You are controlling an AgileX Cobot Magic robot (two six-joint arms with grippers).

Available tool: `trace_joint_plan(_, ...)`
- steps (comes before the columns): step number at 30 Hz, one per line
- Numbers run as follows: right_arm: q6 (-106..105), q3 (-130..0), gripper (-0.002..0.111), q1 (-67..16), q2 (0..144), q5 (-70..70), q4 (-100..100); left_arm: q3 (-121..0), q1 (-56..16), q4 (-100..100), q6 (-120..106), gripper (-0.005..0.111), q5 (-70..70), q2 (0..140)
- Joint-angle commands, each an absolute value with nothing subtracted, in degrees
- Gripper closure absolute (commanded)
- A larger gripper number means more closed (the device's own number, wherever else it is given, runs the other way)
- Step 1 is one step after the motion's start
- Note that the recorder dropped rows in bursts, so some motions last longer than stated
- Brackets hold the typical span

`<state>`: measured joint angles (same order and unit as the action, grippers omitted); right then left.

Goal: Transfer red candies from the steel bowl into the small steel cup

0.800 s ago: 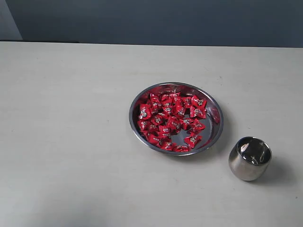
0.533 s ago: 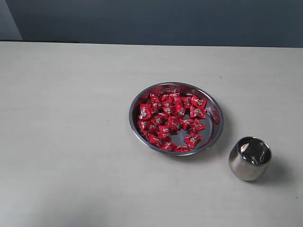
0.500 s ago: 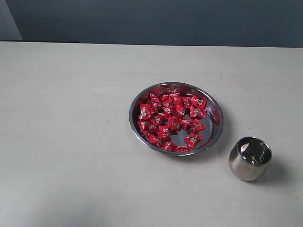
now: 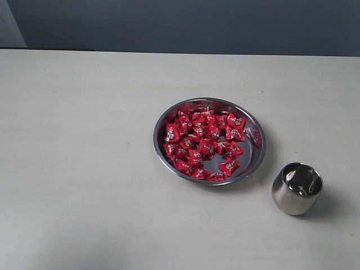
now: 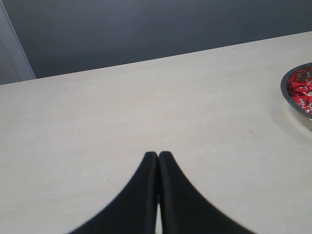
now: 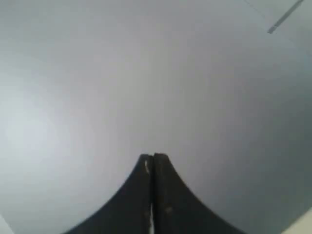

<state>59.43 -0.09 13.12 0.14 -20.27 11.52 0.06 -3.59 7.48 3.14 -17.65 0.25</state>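
Observation:
The steel bowl [image 4: 256, 160] sits right of the table's middle in the exterior view, holding many red candies [image 4: 199, 143] piled mostly on its left side. The small steel cup [image 4: 296, 188] stands upright just to the bowl's lower right, apart from it. Neither arm shows in the exterior view. In the left wrist view my left gripper [image 5: 158, 155] is shut with nothing between its fingers, above bare table, with the bowl's rim [image 5: 287, 100] and some red candies [image 5: 301, 92] at the frame's edge. My right gripper [image 6: 153, 157] is shut and empty, facing only a grey wall.
A pale tabletop [image 4: 84, 157] stretches wide to the left of the bowl. A dark grey-blue wall [image 4: 180, 25] runs behind the table's far edge.

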Motion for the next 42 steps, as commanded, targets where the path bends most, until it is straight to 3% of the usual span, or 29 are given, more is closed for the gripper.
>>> trace_joint_plan(1,70.4,-6.2,0.109,13.0,10.1,-19.2,37.1,0.0,-4.1,7.6,3.5,0.106,-17.5,0.0)
trace_joint_plan(8,90.7,-30.9,0.108,13.0,49.3,-37.0,76.4,0.0,-4.1,7.6,3.5,0.106,-17.5,0.0)
trace_joint_plan(11,96.5,-42.4,0.096,12.6,64.9,-45.0,84.8,0.0,-4.1,7.6,3.5,0.106,-17.5,0.0)
trace_joint_plan(15,107.3,-57.3,0.075,8.1,80.0,-45.1,99.9,0.0,-4.1,7.6,3.5,0.106,-17.5,0.0)
trace_joint_plan(22,111.5,-71.8,0.074,0.3,98.4,-46.2,99.9,0.0,-4.1,7.6,3.5,0.106,-17.6,0.0)
trace_joint_plan(31,106.4,-79.2,0.074,-3.4,105.6,-32.7,99.9,0.0,-4.1,7.6,3.5,0.106,-17.6,0.0)
trace_joint_plan(38,96.7,-82.5,0.074,-3.4,103.3,1.3,99.9,0.0,-4.1,7.6,3.5,0.106,-17.6,0.0)
trace_joint_plan(42,84.0,-82.3,0.074,-3.4,102.6,10.5,97.4,0.0,-4.1,7.6,3.5,0.106,-17.6,0.0)
